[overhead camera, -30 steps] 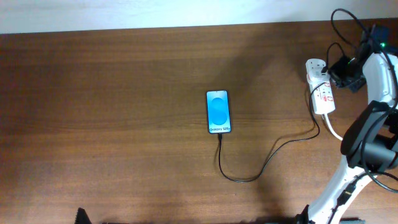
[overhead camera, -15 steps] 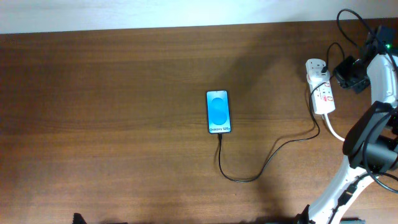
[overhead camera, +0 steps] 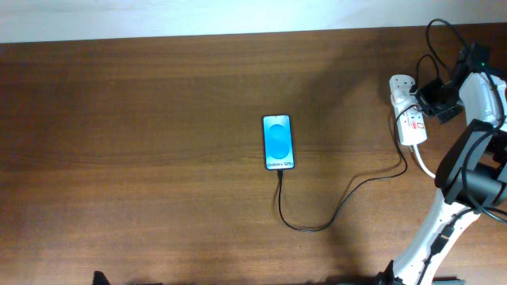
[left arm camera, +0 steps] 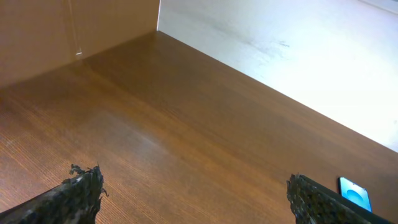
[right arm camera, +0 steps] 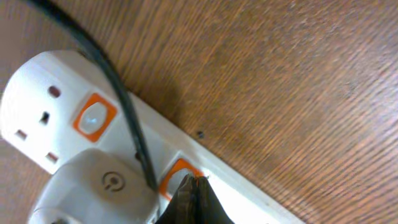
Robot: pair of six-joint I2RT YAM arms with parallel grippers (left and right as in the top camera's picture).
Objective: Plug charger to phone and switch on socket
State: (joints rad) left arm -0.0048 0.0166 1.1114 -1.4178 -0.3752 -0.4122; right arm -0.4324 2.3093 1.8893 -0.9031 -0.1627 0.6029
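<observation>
Overhead: phone (overhead camera: 278, 142) mid-worktop (overhead camera: 142, 174), charger (overhead camera: 317, 226) already seated in its near end and looping right to socket (overhead camera: 409, 111); right hand (overhead camera: 428, 103) just beside socket.
Left wrist: left hand (left arm camera: 193, 202) spread wide, empty, parked clear.
Right wrist: fingertips (right arm camera: 191, 198) pinched together, holding nothing, aimed at orange switch (right arm camera: 179, 174), evidently for pressing.

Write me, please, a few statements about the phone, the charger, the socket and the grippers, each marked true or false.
1. The charger meets the phone at its Galaxy end. True.
2. The phone's screen is dark. False: it glows blue.
3. The right gripper has its tips together at an orange switch on the socket. True.
4. The left gripper grips the phone. False: it is open and empty, and the phone lies flat on the table, apart from it.
</observation>
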